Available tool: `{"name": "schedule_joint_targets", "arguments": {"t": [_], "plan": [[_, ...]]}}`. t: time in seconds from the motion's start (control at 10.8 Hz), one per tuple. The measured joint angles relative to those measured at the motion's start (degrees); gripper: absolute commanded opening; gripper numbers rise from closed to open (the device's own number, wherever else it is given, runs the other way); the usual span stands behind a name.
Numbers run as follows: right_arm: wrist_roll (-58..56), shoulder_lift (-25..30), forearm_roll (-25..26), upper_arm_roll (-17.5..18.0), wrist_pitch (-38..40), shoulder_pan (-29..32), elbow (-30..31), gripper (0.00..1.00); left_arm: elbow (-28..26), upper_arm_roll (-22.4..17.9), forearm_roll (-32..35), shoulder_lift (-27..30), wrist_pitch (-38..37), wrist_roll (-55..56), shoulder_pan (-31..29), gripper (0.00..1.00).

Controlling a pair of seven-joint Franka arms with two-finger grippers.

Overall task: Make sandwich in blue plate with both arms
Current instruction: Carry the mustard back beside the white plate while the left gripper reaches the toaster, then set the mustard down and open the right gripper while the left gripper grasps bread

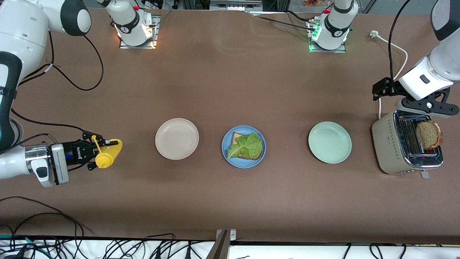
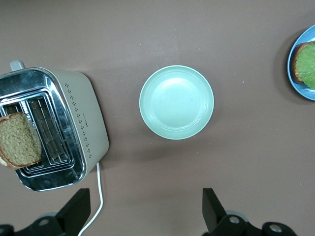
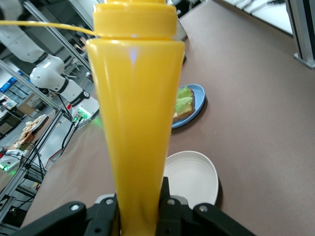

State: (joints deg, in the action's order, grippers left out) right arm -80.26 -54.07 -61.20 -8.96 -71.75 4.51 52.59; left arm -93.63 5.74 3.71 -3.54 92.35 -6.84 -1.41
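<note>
The blue plate (image 1: 248, 164) sits mid-table with one brown bread slice (image 1: 236, 137) under a ruffled lettuce leaf (image 1: 248, 145). A second bread slice (image 1: 427, 135) stands upright in a slot of the toaster (image 1: 390, 147) at the left arm's end. My left gripper (image 1: 426, 108) hangs open above the toaster, with bare table between its fingers (image 2: 78, 209) in the left wrist view. At the right arm's end, my right gripper (image 1: 91, 153) is shut on a yellow squeeze bottle (image 1: 106, 153) held roughly upright; its body (image 3: 135, 123) fills the right wrist view.
A beige-white plate (image 1: 176, 138) lies between the blue plate and the right gripper. A pale mint-green plate (image 1: 330, 142) lies between the blue plate and the toaster. The toaster's white cord (image 1: 399, 54) runs toward the left arm's base.
</note>
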Motion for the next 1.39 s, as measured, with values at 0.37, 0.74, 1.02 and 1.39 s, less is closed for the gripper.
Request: {"name": "schedule_joint_targets", "arguments": {"t": [0.37,0.74,1.02,1.39], "plan": [[-9.9,-3.5,-1.9,0.4,0.9,2.1,0.3,0.00,0.3,-0.4,0.1,-0.9,0.3,0.0,-0.7,1.00],[-21.2,-8.7,-4.2,0.5,0.2,2.0,1.2,0.00,6.2,-1.3,1.9,-8.7,2.4,-0.3,-7.7,1.00],[-27.9,-11.7,-4.3,0.5,-1.5,2.1,1.3,0.00,9.2,-1.4,9.3,-15.0,8.5,-0.3,-9.1,1.00],[-34.4,-14.7,-4.3,0.5,-4.5,2.3,1.3,0.00,9.5,-1.4,9.7,-19.6,15.0,-3.1,-14.7,1.00]]}}
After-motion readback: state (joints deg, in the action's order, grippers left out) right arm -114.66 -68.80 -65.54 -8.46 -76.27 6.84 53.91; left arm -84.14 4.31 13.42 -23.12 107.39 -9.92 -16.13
